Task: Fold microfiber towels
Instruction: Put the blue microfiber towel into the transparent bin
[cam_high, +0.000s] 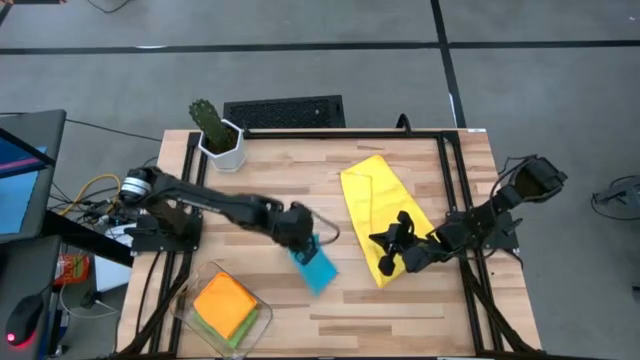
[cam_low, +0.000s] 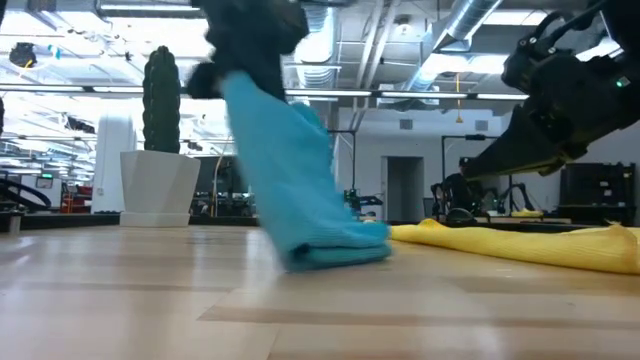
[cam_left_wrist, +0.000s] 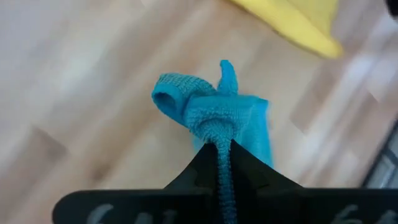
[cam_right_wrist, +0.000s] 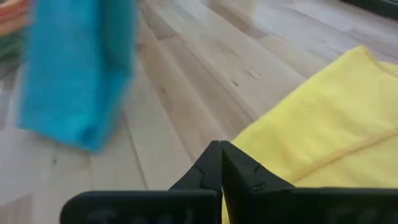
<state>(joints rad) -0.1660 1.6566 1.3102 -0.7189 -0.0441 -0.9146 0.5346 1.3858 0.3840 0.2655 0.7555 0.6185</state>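
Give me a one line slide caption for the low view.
Left gripper lifts the light blue towel, its folded end brushing the table beside the yellow towel.

No writing can be read anywhere here. Pale marks on both wrist mounts are too blurred to make out.

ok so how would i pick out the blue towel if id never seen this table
Start at the wooden table and look near its middle, between the clear tray of folded towels and the spread yellow towel. The light blue towel hangs folded from the left gripper, its lower edge touching the wood; it is the only cloth lifted.
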